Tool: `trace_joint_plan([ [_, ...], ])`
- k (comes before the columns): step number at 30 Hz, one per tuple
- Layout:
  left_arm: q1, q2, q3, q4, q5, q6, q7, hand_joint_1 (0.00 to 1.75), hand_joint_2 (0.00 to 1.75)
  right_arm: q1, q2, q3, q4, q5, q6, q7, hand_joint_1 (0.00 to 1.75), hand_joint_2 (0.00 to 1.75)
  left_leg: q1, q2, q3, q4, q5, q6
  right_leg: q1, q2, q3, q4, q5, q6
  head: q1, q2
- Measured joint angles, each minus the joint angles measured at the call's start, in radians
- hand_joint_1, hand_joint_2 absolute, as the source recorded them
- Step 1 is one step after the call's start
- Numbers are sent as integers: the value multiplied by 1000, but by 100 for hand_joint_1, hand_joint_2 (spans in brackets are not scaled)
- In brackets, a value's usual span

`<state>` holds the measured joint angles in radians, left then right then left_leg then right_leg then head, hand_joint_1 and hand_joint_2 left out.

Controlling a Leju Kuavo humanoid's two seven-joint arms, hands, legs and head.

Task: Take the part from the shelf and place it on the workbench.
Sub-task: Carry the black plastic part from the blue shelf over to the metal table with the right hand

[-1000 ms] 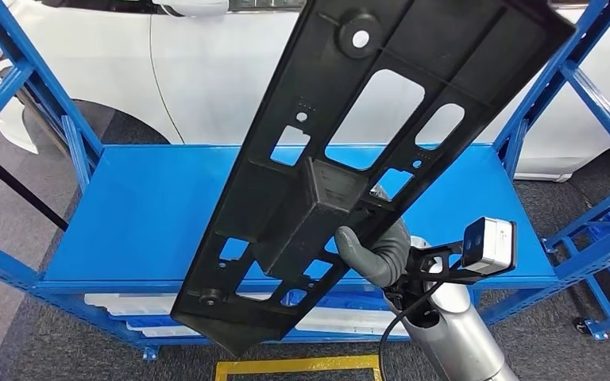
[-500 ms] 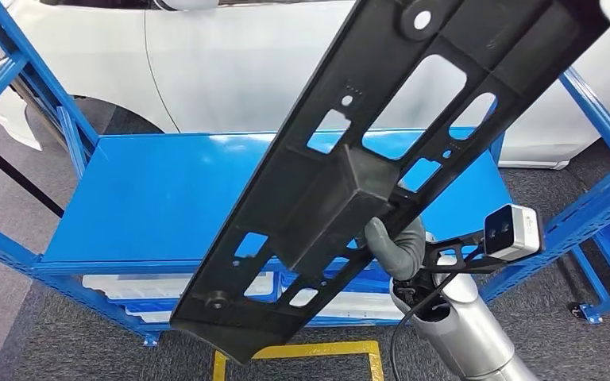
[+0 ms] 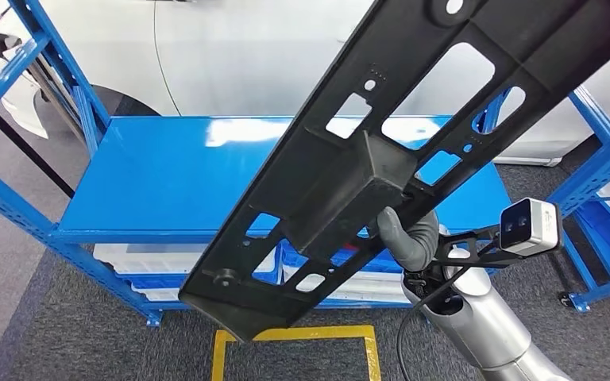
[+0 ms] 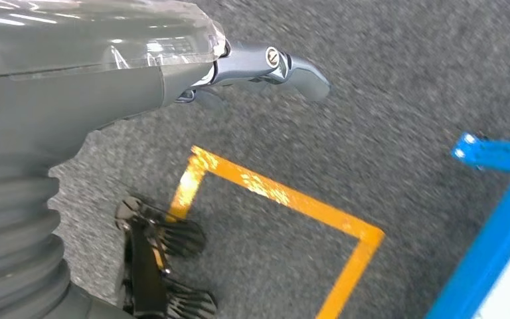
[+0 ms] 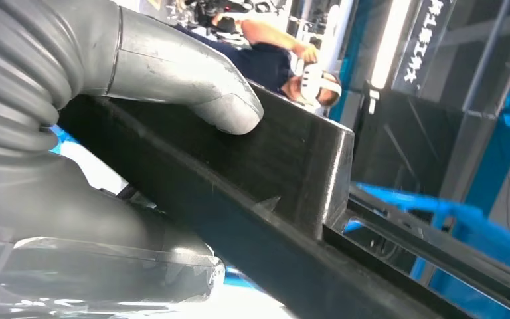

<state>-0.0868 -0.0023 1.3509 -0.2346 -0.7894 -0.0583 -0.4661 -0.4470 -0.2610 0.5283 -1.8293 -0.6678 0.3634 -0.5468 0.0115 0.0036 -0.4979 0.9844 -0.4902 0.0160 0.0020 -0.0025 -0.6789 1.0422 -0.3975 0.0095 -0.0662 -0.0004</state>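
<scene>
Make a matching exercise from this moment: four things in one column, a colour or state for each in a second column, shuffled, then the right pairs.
Things:
1. part
2. shelf
3. right hand
4. floor marking

States:
A. yellow outline on grey carpet
B. grips the black piece from below
C. blue, its top level bare
D. long, black, tilted, lifted off the rack

Pairs: 1-D, 2-C, 3-B, 4-A
</scene>
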Motion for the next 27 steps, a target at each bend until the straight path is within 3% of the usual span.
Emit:
trace_joint_plan([
  [3, 1, -2, 1, 0, 1, 0, 2, 0, 175, 1, -1, 10, -2, 11, -4, -5, 175, 175, 2, 5, -37, -4, 36, 8, -8, 3, -46, 160, -137, 16, 0, 0],
  [4, 1, -2, 1, 0, 1, 0, 2, 0, 175, 1, -2, 13, -2, 12, -5, -5, 175, 175, 2, 5, -51, -2, 46, 7, -11, 3, -54, 216, -159, 20, 0, 0],
  [5, 1, -2, 1, 0, 1, 1, 3, 0, 175, 1, -3, 17, -2, 14, -10, -8, 175, 175, 2, 8, -65, 1, 54, 6, -14, 2, -51, 249, -158, 24, 0, 0],
  [6, 1, -3, 1, 0, 1, 1, 5, 0, 175, -1, -5, 20, -2, 15, -20, -14, 175, 175, 3, 10, -80, 5, 62, 4, -18, 1, -31, 249, -138, 27, 0, 0],
  [8, 2, -5, 1, 0, -1, 2, 8, 0, 175, -15, -7, 25, -2, 17, -49, -28, 175, 175, 3, 18, -105, 19, 73, -2, -23, -14, 58, 145, -96, 30, 0, 0],
  [10, 3, -7, 1, -1, -3, 2, 9, 0, 175, -33, -8, 28, -2, 16, -68, -37, 175, 175, 1, 25, -119, 31, 81, -13, -17, -37, 145, 16, -102, 22, 0, 0],
  [11, 4, -8, 1, -1, -3, 2, 9, 0, 175, -39, -8, 29, -3, 15, -72, -39, 175, 175, 0, 29, -121, 33, 86, -19, -12, -42, 164, -18, -112, 14, 0, 0],
  [13, 5, -9, 1, -2, -4, 2, 10, 0, 175, -43, -8, 31, -4, 15, -76, -40, 175, 175, 1, 38, -123, 31, 96, -33, -8, -31, 161, -30, -106, -6, 0, 0],
  [14, 6, -9, 1, -2, -4, 2, 11, 0, 175, -44, -7, 32, -5, 16, -77, -40, 175, 175, 3, 37, -127, 36, 89, -40, -8, -26, 154, -33, -97, -15, 0, 0],
  [16, 8, -10, 1, -2, -4, 2, 11, 0, 175, -46, -7, 34, -5, 17, -77, -40, 175, 175, 6, 25, -150, 91, 27, -49, -8, -16, 135, -36, -75, -34, 0, 0],
  [18, 9, -10, 1, -2, -4, 2, 11, 0, 175, -47, -7, 37, -4, 17, -77, -40, 175, 175, 6, 11, -188, 216, -70, -51, -3, -2, 107, -35, -52, -43, 0, 0],
  [19, 10, -10, 1, -2, -4, 2, 11, 0, 175, -47, -7, 39, -4, 17, -77, -40, 175, 175, 5, 8, -201, 277, -100, -50, 0, 7, 92, -34, -41, -45, 0, 0],
  [20, 10, -10, 1, -2, -4, 2, 11, 0, 175, -47, -7, 40, -4, 17, -77, -40, 175, 175, 4, 7, -202, 315, -107, -47, 4, 16, 77, -32, -30, -46, 0, 0],
  [21, 9, -10, 1, -2, -4, 2, 11, 0, 175, -46, -7, 42, -4, 17, -77, -40, 175, 175, 3, 5, -185, 317, -94, -42, 7, 26, 62, -30, -20, -46, 0, 0],
  [23, 9, -9, 1, -2, -4, 2, 11, 0, 175, -46, -7, 45, -5, 17, -77, -40, 175, 175, -3, -12, -99, 214, -43, -25, 12, 45, 37, -24, -1, -45, 0, 0],
  [25, 7, -7, 1, -4, -4, 2, 11, 0, 175, -47, -7, 46, -5, 18, -77, -40, 175, 175, -8, -52, -6, 75, -32, -7, 12, 62, 20, -21, 16, -39, 0, 0],
  [27, 7, -5, 1, -6, -4, 2, 11, 0, 175, -48, -7, 47, -5, 18, -77, -40, 175, 175, -13, -70, 25, 16, -38, -2, 6, 77, 14, -23, 33, -27, 0, 0],
])
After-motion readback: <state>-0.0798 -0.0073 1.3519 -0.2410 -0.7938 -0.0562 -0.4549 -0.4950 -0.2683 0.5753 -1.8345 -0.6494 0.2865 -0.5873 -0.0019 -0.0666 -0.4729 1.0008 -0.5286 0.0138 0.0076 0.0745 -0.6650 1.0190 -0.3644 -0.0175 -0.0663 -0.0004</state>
